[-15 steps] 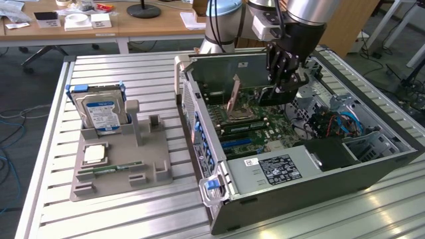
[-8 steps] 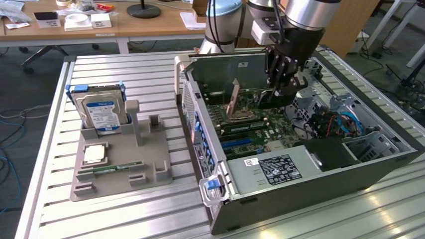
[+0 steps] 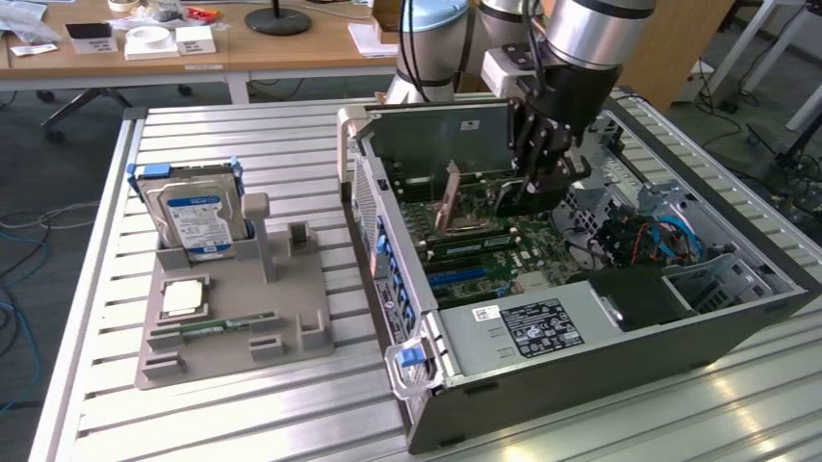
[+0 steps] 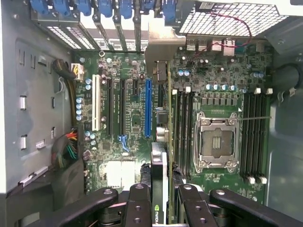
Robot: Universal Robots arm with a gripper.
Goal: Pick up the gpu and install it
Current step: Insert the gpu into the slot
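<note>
Gripper: the gripper point(image 4: 161, 198) is partly closed, its black fingers point(image 4: 138, 203) clamped on either side of the gpu's top edge; it has hold of the card and nothing else.
Gpu: the gpu point(image 4: 161, 156) hangs edge-on between the fingers, inside the open computer case point(image 3: 617, 346), with its silver end bracket point(image 4: 163, 42) pointing toward the rear slot openings.
Picking up: done, judging by the card being carried in the grip and off the table.
Motherboard: the motherboard point(image 4: 128, 118) lies just below the card, its expansion slots all bare.
Blue slot: the long blue slot point(image 4: 148, 106) has nothing in it; in the wrist view the card's edge runs beside it, on the side of the CPU socket point(image 4: 215, 142), not over it.
Contact: whether the card's lower edge touches the board cannot be told.
Installing: not yet done, as I judge it; the card is in the case but not seated in any slot, and the grip has not been released.
Parts tray: the grey tray point(image 3: 231, 318) stands well apart from the case, at the exterior view's left, with a hard drive point(image 3: 199, 217) upright in it and a RAM stick point(image 3: 225, 327) standing on its long edge.
Table: the slatted metal table point(image 3: 257, 423) carries both tray and case.
</note>
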